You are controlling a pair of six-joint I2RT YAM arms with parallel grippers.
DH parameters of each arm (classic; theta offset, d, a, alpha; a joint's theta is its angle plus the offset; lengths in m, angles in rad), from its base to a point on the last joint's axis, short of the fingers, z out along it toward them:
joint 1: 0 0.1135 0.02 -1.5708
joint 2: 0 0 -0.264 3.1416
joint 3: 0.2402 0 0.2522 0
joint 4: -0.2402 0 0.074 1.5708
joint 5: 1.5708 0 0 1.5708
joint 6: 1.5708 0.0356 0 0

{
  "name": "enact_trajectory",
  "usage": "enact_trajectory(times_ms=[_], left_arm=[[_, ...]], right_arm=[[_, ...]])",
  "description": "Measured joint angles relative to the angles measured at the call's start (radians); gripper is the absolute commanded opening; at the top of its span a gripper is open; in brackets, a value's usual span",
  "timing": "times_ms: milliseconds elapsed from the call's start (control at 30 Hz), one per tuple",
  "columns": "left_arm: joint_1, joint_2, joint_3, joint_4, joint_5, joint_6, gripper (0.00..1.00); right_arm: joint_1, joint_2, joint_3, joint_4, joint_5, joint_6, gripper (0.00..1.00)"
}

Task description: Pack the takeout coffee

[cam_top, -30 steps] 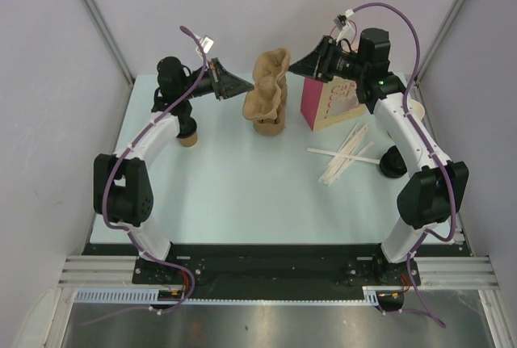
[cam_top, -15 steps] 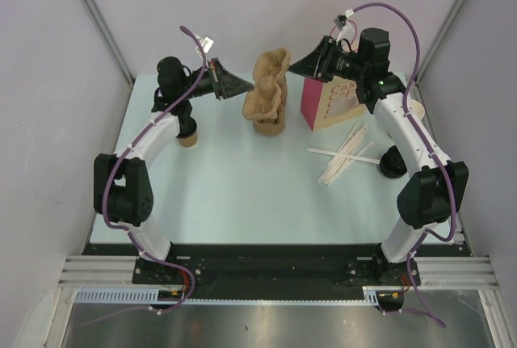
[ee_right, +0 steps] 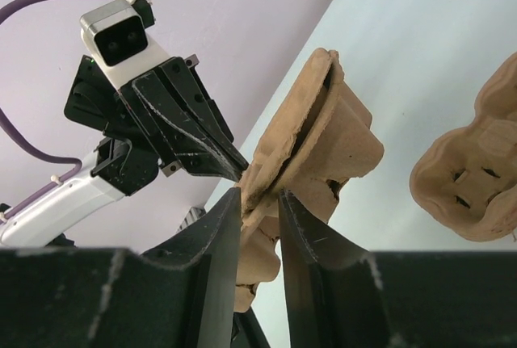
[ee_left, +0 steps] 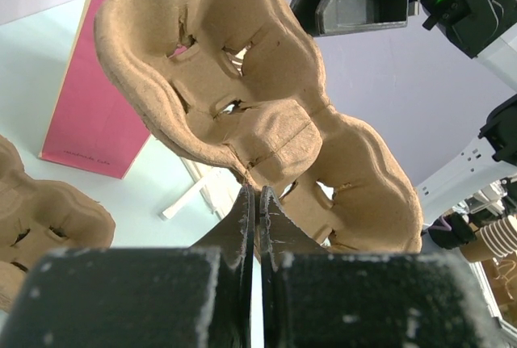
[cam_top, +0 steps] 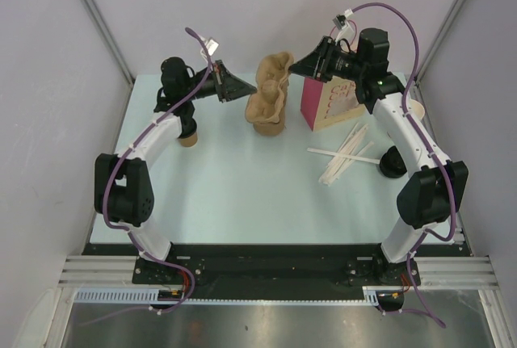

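Note:
My right gripper (cam_top: 294,66) is part open at a brown moulded-pulp cup carrier (cam_top: 273,81) that my left gripper holds upright in the air above the table's back middle; the right jaws (ee_right: 258,196) are still open around the carrier's edge (ee_right: 323,130). My left gripper (cam_top: 252,90) is shut, and its tips (ee_left: 254,190) pinch the carrier's lower edge (ee_left: 266,122) from the left. The takeout coffee (cam_top: 393,162), showing mostly its black lid, stands at the right beside my right arm, far from both grippers. It also shows in the left wrist view (ee_left: 443,231).
A stack of more pulp carriers (cam_top: 266,119) stands on the table under the held one. The pink paper bag (cam_top: 321,103) stands just to its right. White stirrers (cam_top: 347,156) lie in front of the bag. A brown cup (cam_top: 188,136) sits under my left arm.
My left gripper has barely moved, and the carrier has shifted slightly. The right arm has barely moved.

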Motion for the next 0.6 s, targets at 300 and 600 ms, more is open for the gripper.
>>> enact_trajectory(times_ms=[300, 600], left_arm=[[-0.006, 0.000, 0.000, -0.008, 0.007, 0.005, 0.00], [0.007, 0.004, -0.006, 0.088, 0.009, -0.098, 0.00]], right_arm=[[0.002, 0.000, 0.000, 0.002, -0.001, 0.000, 0.34], [-0.013, 0.000, -0.019, 0.006, -0.007, 0.000, 0.33]])
